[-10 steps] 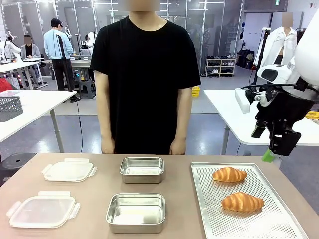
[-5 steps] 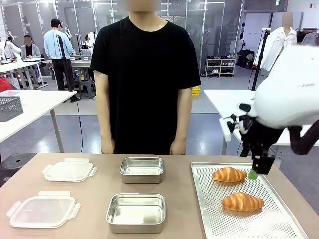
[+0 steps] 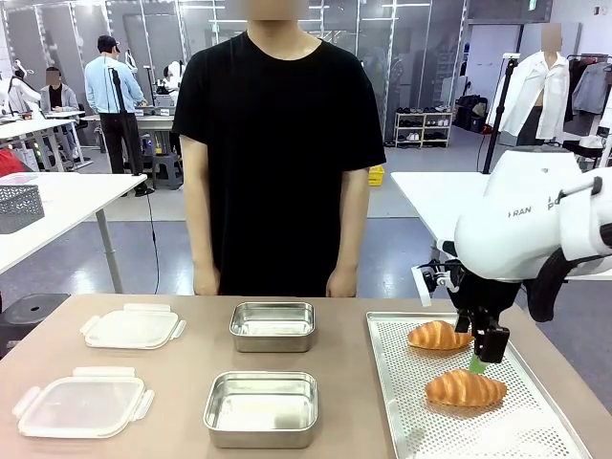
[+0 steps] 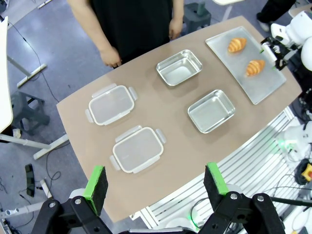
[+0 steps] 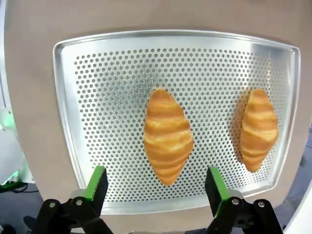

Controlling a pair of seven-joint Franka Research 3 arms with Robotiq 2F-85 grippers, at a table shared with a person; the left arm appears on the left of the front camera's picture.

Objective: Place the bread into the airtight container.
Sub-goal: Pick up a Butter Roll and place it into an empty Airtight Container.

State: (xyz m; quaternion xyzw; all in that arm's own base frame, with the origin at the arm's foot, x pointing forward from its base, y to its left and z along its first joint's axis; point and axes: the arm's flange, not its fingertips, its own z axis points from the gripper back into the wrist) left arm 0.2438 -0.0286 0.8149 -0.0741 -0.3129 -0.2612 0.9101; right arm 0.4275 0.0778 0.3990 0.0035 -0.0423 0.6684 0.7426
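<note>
Right hand open over croissant; wrist view: fingers straddle it.

The white right arm carries black cables and a black gripper with green pads.

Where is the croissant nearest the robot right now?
Front view: the golden-brown croissant lies on the perforated metal tray at the robot's right, the other croissant behind it, the right end effector just above.
</note>
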